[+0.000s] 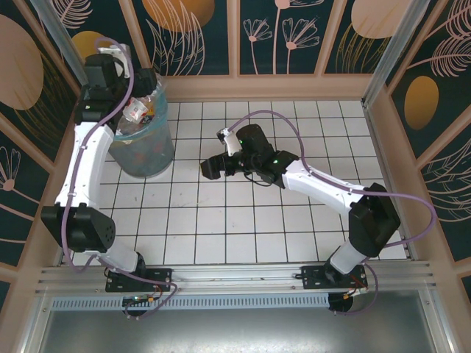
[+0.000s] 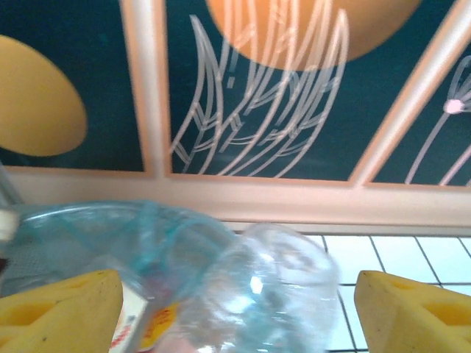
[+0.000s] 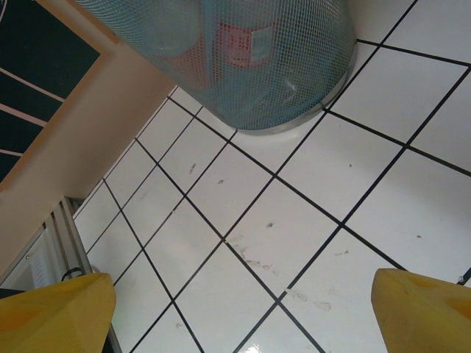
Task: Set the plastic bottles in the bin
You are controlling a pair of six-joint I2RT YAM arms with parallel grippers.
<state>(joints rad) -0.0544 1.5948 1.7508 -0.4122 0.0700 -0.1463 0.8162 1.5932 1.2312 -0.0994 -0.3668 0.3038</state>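
Left gripper (image 1: 124,101) is positioned over the bin (image 1: 143,151) at the table's (image 1: 221,228) far-left corner. Its fingers (image 2: 66,309) are spread, with a clear plastic bottle (image 2: 257,294) between them above the blue-lined rim; a gap shows at the bottle's right side. A red-labelled bottle (image 3: 243,37) is visible through the bin's mesh wall. Right gripper (image 1: 212,168) hangs well above table centre, fingers (image 3: 59,312) spread and holding nothing.

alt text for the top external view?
The left gripper is over the mesh bin at the table's far-left corner, a clear plastic bottle at its fingers. The right gripper hangs over white tiles mid-table, holding nothing.
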